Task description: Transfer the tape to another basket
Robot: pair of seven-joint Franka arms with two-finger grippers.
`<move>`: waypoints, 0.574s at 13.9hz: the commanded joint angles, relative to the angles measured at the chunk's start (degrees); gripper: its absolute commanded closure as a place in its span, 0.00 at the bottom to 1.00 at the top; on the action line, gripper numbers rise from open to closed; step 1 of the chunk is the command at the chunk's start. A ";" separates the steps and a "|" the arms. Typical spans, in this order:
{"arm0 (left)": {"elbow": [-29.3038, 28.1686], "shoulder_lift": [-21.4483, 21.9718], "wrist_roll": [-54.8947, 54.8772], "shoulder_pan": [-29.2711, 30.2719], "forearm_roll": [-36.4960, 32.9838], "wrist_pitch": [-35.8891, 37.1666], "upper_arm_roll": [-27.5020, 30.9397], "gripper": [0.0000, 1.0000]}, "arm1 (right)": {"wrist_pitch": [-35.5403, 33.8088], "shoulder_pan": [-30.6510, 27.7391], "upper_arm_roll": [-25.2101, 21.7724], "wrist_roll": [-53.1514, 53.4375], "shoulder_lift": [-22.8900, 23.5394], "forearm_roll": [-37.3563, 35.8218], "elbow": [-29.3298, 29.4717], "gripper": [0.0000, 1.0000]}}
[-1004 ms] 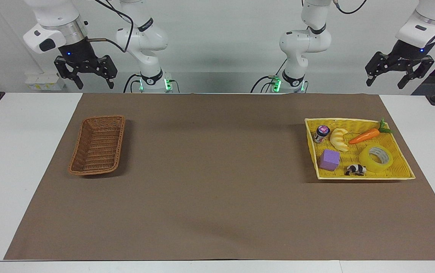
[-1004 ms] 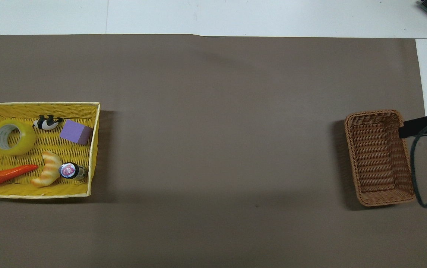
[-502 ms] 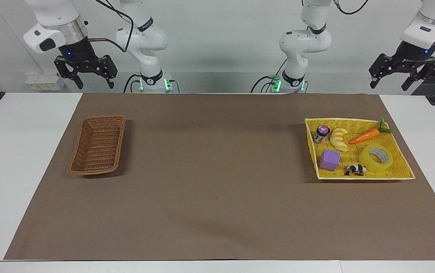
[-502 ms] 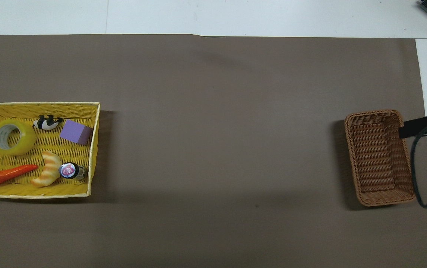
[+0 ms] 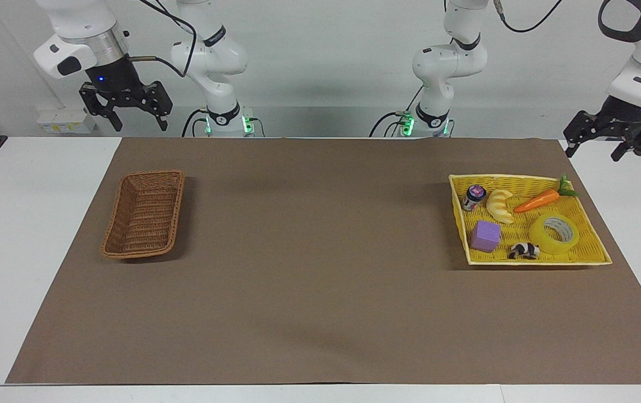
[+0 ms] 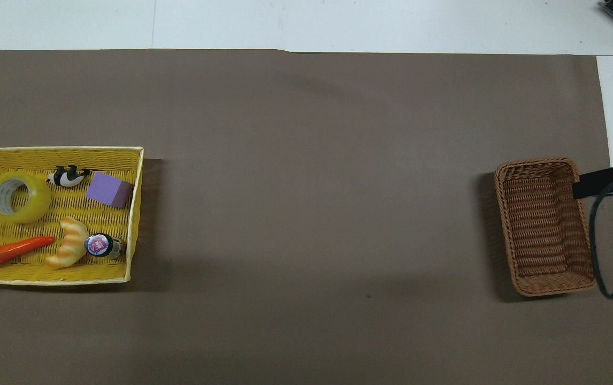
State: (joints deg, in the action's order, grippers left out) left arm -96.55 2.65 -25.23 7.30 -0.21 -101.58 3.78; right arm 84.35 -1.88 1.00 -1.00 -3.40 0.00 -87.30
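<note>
The tape, a yellow roll with a whitish core, lies flat in the yellow tray at the left arm's end of the table. The brown wicker basket stands with nothing in it at the right arm's end. My left gripper hangs open in the air over the white table edge beside the tray, holding nothing. High above the table's edge by the basket, my right gripper is open too, with nothing between its fingers.
A carrot toy, a croissant toy, a purple cube, a small jar and a black-and-white animal figure share the tray with the tape. A brown mat covers the table. A dark arm part with a cable overlaps the basket's rim from above.
My left gripper has come down and swung outward toward its end of the table. The right arm has hardly moved. Nothing on the table has shifted.
</note>
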 commanded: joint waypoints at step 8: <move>-12.08 -6.41 -14.49 5.88 3.62 -19.61 -0.62 0.00 | -0.59 -0.75 0.15 -0.23 -1.25 1.58 -1.21 0.00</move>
State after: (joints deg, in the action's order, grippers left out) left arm -108.00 -1.67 -36.52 11.78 1.29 -117.86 3.78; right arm 84.34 -1.86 1.02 -1.00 -3.41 0.21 -87.31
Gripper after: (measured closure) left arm 0.000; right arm 0.000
